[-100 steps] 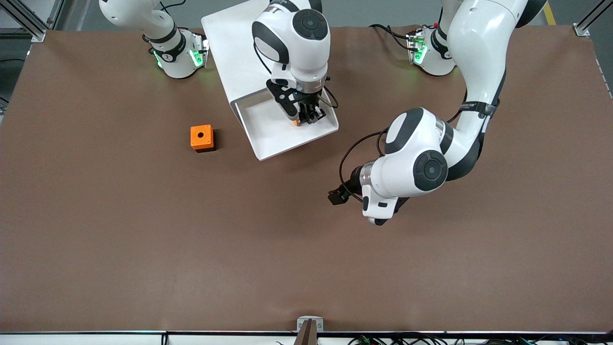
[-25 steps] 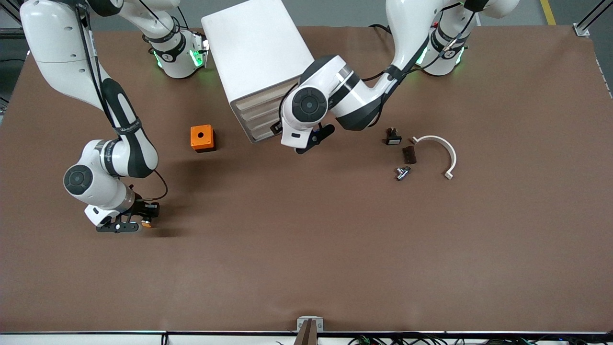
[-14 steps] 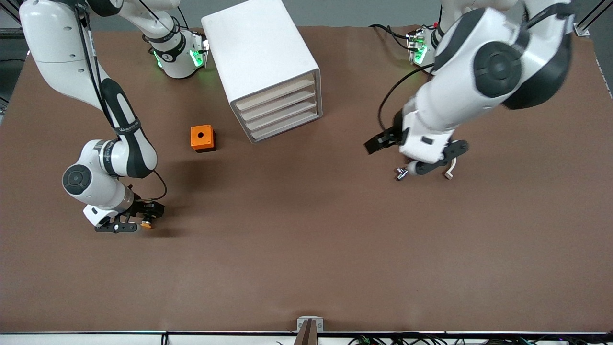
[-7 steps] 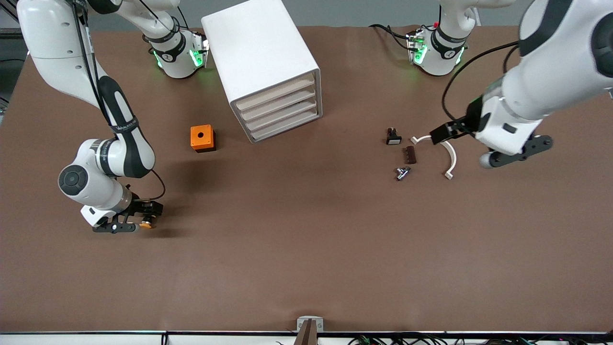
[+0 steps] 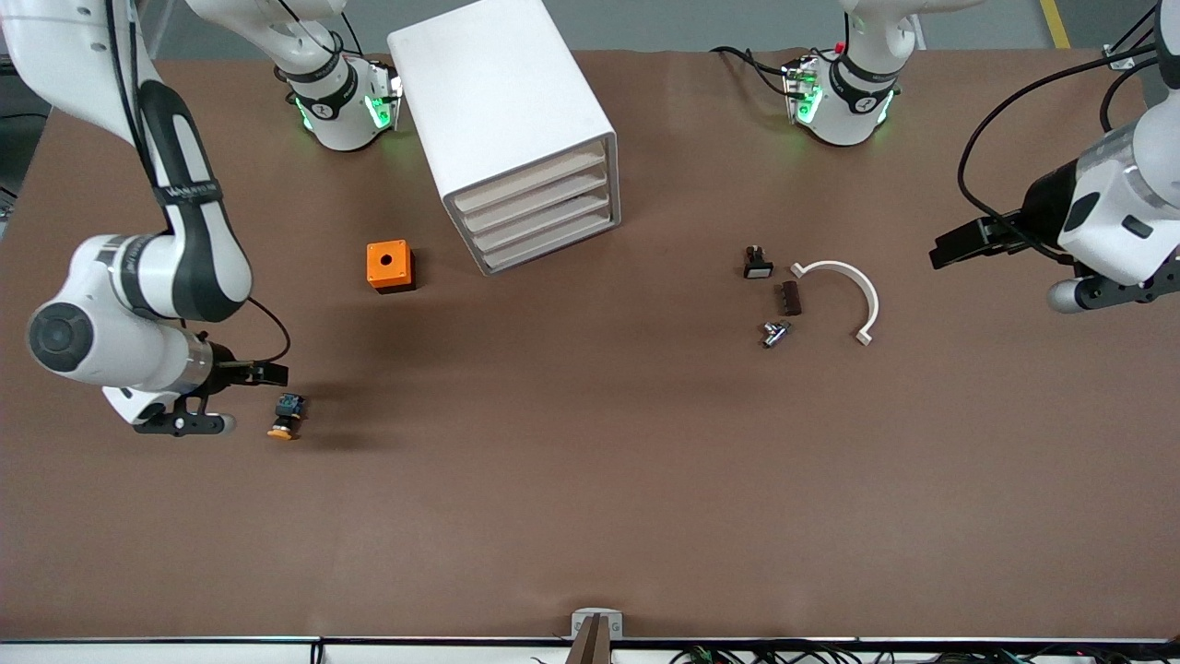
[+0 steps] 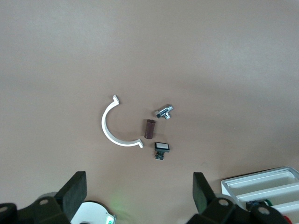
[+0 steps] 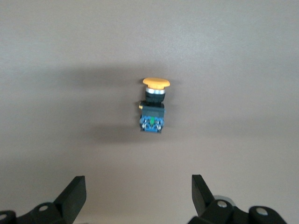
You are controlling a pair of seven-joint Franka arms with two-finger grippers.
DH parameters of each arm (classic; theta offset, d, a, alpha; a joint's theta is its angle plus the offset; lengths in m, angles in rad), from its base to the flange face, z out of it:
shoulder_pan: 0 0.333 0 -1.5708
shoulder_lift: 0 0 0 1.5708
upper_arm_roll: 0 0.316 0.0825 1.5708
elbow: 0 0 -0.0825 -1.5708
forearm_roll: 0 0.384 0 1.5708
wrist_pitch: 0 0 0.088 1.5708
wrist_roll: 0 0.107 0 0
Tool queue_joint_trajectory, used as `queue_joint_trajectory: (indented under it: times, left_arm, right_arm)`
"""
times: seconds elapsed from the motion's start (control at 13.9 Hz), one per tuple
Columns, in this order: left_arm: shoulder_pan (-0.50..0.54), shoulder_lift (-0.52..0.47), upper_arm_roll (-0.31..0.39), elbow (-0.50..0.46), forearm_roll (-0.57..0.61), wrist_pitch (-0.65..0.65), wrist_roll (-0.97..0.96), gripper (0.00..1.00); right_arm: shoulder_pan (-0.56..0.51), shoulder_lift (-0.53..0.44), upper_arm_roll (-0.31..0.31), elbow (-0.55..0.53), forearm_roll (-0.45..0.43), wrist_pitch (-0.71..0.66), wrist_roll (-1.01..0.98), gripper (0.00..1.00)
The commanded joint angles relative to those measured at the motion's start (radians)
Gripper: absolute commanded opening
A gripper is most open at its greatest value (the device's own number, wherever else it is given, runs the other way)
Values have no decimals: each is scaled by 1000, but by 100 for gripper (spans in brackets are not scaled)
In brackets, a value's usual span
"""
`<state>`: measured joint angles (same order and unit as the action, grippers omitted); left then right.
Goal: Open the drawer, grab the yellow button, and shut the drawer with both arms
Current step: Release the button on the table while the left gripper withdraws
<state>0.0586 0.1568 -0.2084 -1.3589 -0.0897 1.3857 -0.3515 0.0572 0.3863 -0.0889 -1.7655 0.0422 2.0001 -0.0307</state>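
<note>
The white cabinet [image 5: 502,101] stands near the robots' bases, and its uppermost drawer [image 5: 530,177] is shut, flush with the three below. The button [image 5: 287,416] lies on its side on the bare table with its orange cap toward the front camera; the right wrist view shows the button [image 7: 153,105] free of the fingers. My right gripper [image 5: 184,423] hangs open over the table beside it, toward the right arm's end, and there my right gripper [image 7: 138,184] holds nothing. My left gripper [image 5: 1115,288] is open over the table's left-arm end; my left gripper [image 6: 139,182] is empty.
An orange cube with a hole [image 5: 388,265] sits beside the cabinet. Toward the left arm's end lie a black-and-white part [image 5: 757,265], a brown piece [image 5: 789,297], a metal fitting [image 5: 774,332] and a white arc [image 5: 846,288]. The cabinet [image 6: 261,184] shows in the left wrist view.
The right gripper let go of the button and drew back from it toward the right arm's end. The left arm swung away from the shut drawer, past the small parts, to its own end.
</note>
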Motion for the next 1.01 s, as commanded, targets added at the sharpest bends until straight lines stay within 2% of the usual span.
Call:
queue_joint_trajectory:
  times: [0.0, 0.14, 0.22, 0.43, 0.65, 0.93]
  left_arm:
    - [-20, -75, 62, -69, 16, -4, 81, 100]
    - [-80, -126, 173, -124, 15, -2, 156, 100]
    - [-86, -146, 199, -147, 15, -1, 186, 100]
    - [-94, -187, 231, -213, 16, 22, 224, 100]
    - [-97, -261, 233, -324, 16, 96, 224, 100]
    - [-86, -273, 230, -325, 18, 119, 224, 100]
  right_arm:
    - [0, -59, 0, 61, -11, -137, 21, 100]
    - [-5, -90, -2, 110, -13, -223, 20, 100]
    - [-8, -105, -3, 127, -15, -257, 17, 100]
    - [-14, -155, -3, 153, -30, -323, 12, 100]
    - [-13, -201, 0, 161, -30, -348, 12, 100]
    - [-14, -257, -3, 169, -31, -386, 3, 100]
